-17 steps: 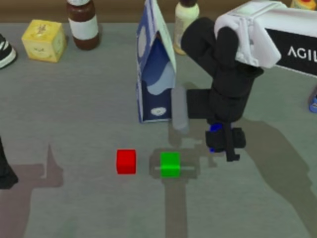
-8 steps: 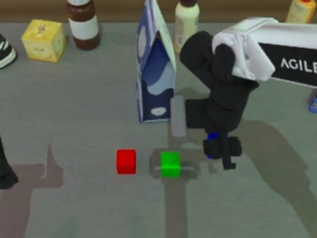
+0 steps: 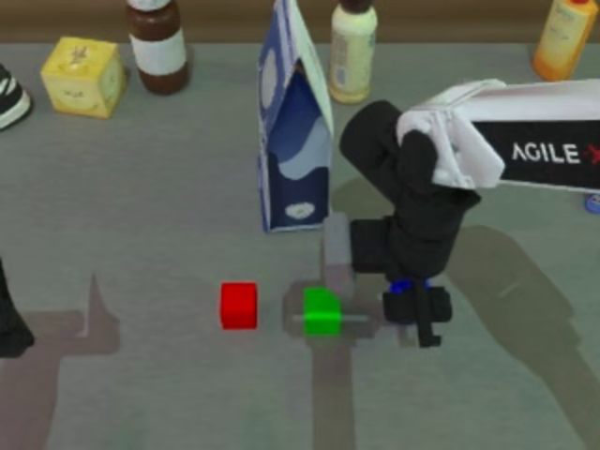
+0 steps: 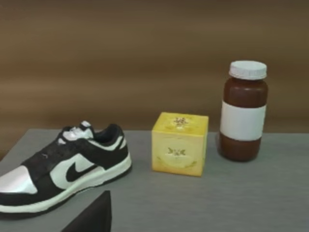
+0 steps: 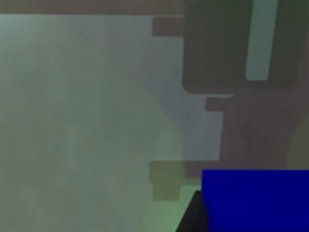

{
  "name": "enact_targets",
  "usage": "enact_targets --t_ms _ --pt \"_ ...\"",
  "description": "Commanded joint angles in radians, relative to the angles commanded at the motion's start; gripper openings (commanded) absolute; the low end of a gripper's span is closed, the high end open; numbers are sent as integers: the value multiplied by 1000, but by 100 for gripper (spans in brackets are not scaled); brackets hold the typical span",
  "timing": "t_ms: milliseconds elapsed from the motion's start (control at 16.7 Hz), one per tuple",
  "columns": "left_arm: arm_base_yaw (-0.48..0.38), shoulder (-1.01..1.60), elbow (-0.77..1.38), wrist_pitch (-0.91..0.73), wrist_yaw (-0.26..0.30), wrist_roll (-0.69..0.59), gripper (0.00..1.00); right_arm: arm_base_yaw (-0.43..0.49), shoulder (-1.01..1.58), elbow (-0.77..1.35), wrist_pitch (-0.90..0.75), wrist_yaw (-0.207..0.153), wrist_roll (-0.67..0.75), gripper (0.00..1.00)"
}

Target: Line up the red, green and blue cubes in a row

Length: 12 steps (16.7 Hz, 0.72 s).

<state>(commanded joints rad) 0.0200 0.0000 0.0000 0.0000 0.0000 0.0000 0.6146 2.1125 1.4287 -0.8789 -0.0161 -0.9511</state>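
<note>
The green cube point(image 3: 322, 310) sits mid-table, the red cube point(image 3: 238, 306) just to its left with a bare gap between them. To its right the right gripper point(image 3: 413, 302) hangs closed around the blue cube point(image 3: 407, 286), mostly hidden under the black fingers. All 3 cubes are glossy and plain. Open grey tabletop point(image 3: 169, 225) stretches in front. The left gripper point(image 3: 9, 323) stays parked at the left edge.

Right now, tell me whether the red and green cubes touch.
Apart. The top view shows bare table between the red cube and the green cube.
</note>
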Motion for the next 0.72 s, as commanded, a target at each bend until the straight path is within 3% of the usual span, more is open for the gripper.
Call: enact_targets --t_ms 60,720 --pt "0 0 0 0 0 0 100 0 0 0 0 0 0 0" --pt "0 0 0 0 0 0 100 0 0 0 0 0 0 83"
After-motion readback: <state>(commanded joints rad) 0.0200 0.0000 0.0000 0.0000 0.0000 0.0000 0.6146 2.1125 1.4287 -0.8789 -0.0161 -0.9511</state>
